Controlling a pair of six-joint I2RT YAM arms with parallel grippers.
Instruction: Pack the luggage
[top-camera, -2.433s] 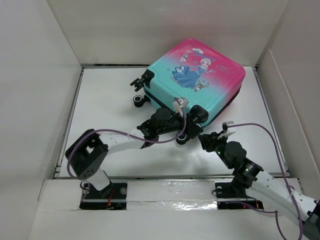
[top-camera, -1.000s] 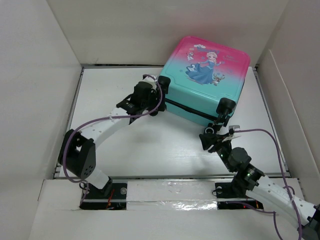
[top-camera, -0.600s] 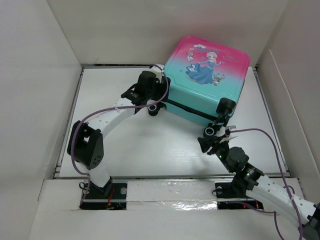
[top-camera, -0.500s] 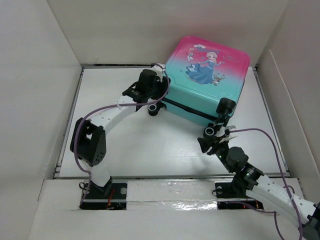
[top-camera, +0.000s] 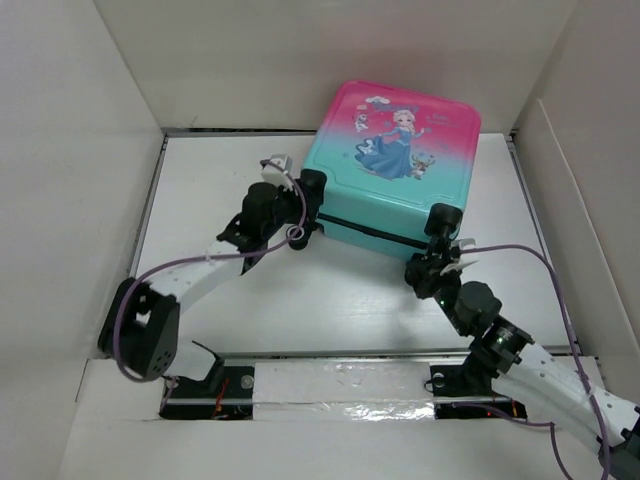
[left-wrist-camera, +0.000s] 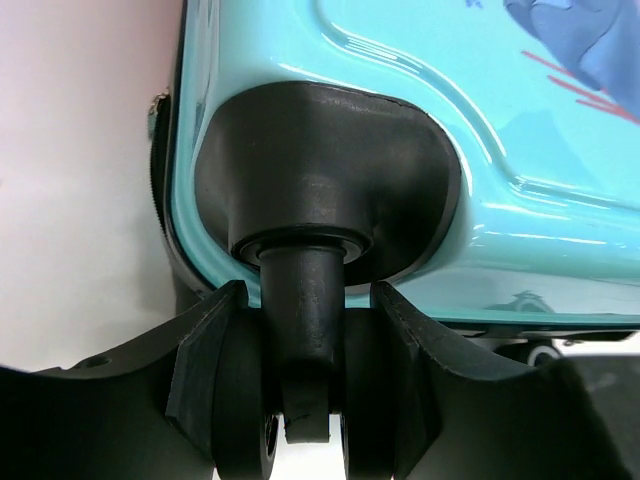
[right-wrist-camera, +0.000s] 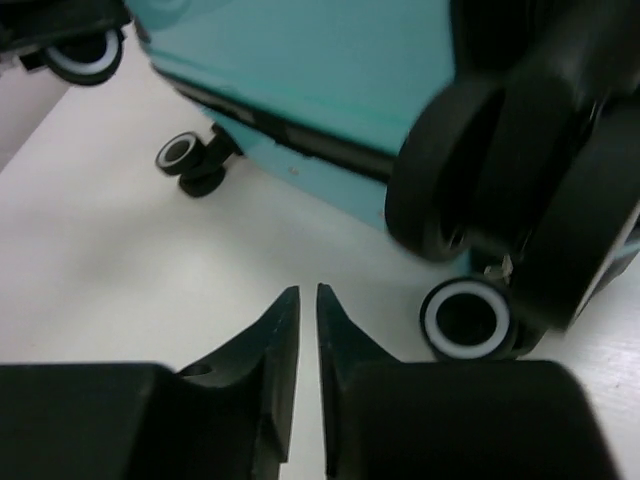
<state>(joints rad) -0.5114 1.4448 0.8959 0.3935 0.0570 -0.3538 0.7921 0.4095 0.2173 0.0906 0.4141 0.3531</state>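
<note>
Two casters are where my grippers are working. The luggage (top-camera: 400, 175) lies just right of the middle of the table (top-camera: 220, 180), up against the back wall, printed face upward. Its two shells are together, with the black seam running unbroken along the near side. The left gripper (top-camera: 297, 222) is at the near-left corner, and the wrist view shows its fingers (left-wrist-camera: 215, 330) clamped on either side of the left caster (left-wrist-camera: 300, 300). The right gripper (right-wrist-camera: 307, 295) sits just beside the right caster (right-wrist-camera: 440, 200) but is not on it. Its claw is pressed almost together with only a thin slit, and it holds nothing. No loose items show in any view, so I judge the filling and closing done. What seems left is handling the closed case by its wheels, perhaps to turn it or stand it up.
</note>
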